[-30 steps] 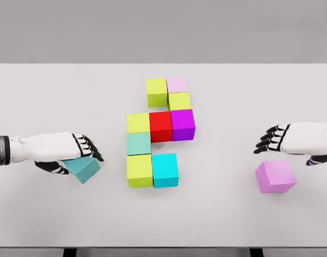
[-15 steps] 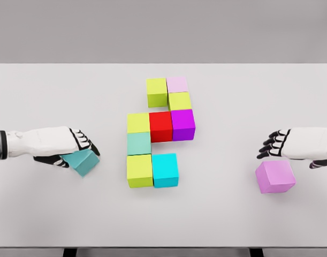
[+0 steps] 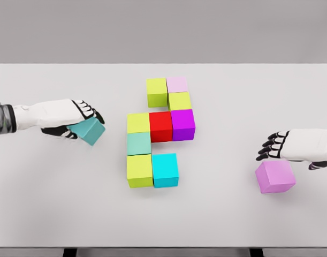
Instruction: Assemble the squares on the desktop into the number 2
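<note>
While the left robot hand (image 3: 72, 120) sits at nine o'clock on the white bench (image 3: 45, 214), its fingers are curled around a teal cube (image 3: 90, 131), which is tilted and appears lifted off the surface. That cube lies near the block cluster but apart from it, toward nine o'clock of the upper lime cube in the left column.

At the bench's centre the blocks form a stepped shape. At twelve o'clock a lime cube (image 3: 157, 91) touches a pale pink cube (image 3: 177, 84), with another lime cube (image 3: 180, 100) directly below the pink one. Beneath that runs a row: lime cube (image 3: 138, 122), red cube (image 3: 160, 126), purple cube (image 3: 183, 123), all touching. Below the row's left end stand a mint cube (image 3: 138, 143) and then a lime cube (image 3: 139, 170), with a cyan cube (image 3: 165, 169) touching it at three o'clock.

Over at four o'clock, a lilac cube (image 3: 275, 176) rests alone on the bench. The right robot hand (image 3: 286, 147) hangs just above and behind it, fingers loosely bent and holding nothing; whether it touches the cube cannot be told.
</note>
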